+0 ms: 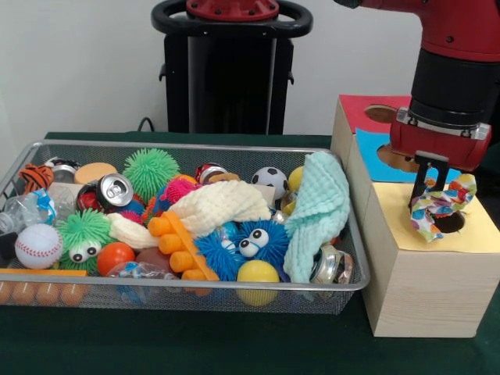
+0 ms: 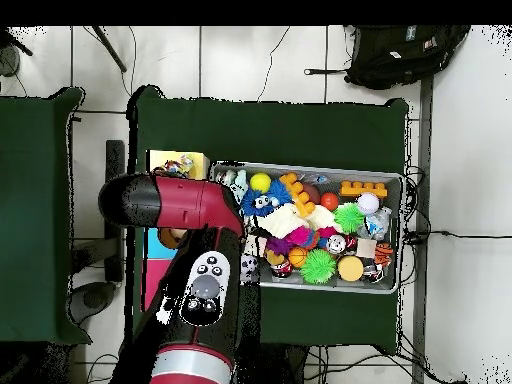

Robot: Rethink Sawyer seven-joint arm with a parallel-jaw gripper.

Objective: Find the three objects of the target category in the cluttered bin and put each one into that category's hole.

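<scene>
My gripper hangs over the round hole in the yellow top of the wooden box, at the right of the front view. Its dark fingers look shut on a multicoloured patterned cloth, which bunches at the hole's rim. In the wire bin a mint green cloth drapes over the right end. A cream cloth lies across the middle. From overhead the red arm hides the gripper, and the patterned cloth shows on the yellow box top.
The box also has a blue section and a red section, each with a hole, behind the yellow one. The bin holds spiky balls, cans, a baseball, a soccer ball and an orange plastic toy.
</scene>
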